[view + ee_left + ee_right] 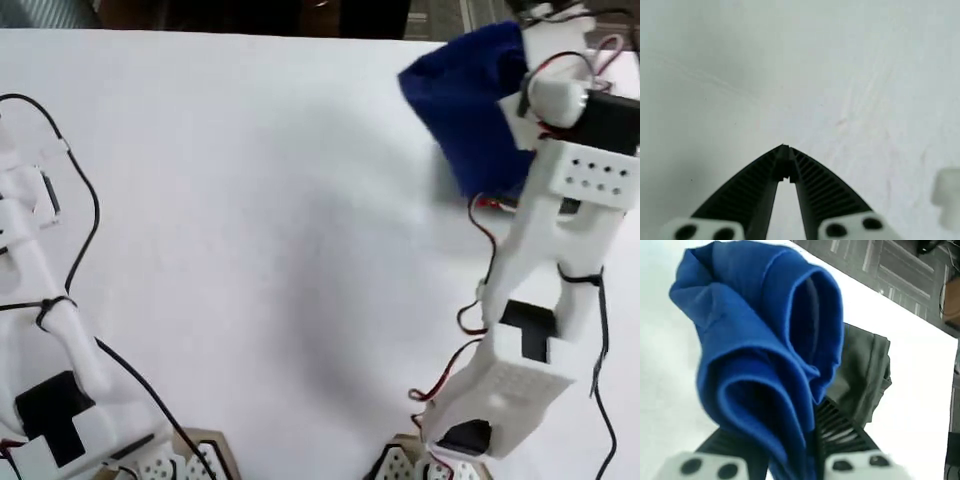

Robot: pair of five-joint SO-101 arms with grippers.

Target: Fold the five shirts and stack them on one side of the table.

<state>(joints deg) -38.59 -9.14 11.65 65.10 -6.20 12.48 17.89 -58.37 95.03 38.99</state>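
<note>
Our right end effector (pixel 814 410) pinches a bunched blue shirt (pixel 755 340) by a dark shirt (pixel 865 370) at the counter's (pixel 250 200) far right corner; our left end effector (pixel 784 152) is pressed together

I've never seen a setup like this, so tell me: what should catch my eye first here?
The bunched bright blue shirt stands out, clamped in the right tool near the far right corner of the white table. Close by it lies a crumpled dark green garment. On the other side, the left tool is shut, low over the table.
</note>
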